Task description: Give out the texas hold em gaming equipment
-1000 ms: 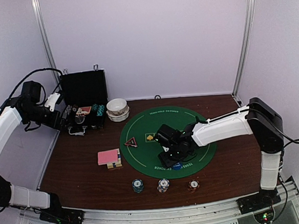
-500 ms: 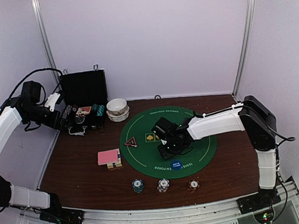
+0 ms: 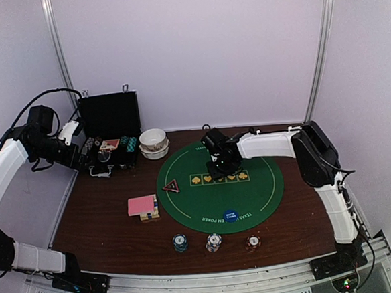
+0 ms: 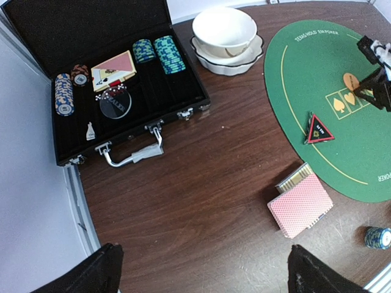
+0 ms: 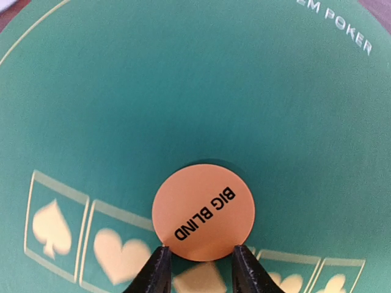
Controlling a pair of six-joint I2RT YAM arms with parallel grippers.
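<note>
Now, right claw [image 5: 202, 268] pinching orange button [image 5: 203, 209] by its edge over green mat [image 5: 183, 91], left claw [image 4: 204, 271] wide above bare tabletop [image 4: 201, 201], near black case [image 4: 91, 24] front edge.

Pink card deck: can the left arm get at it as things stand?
Likely yes: the pink card deck lies uncovered on the table, the left tool is open and empty, bare wood between them.

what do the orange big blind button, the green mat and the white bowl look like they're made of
orange button: probably hard plastic, smooth matte face, crisp black print. green mat: likely felt or similar cloth, dull and glare-free even close up. white bowl: looks like glazed ceramic, glossy with soft highlights, though plastic can't be ruled out.
</note>
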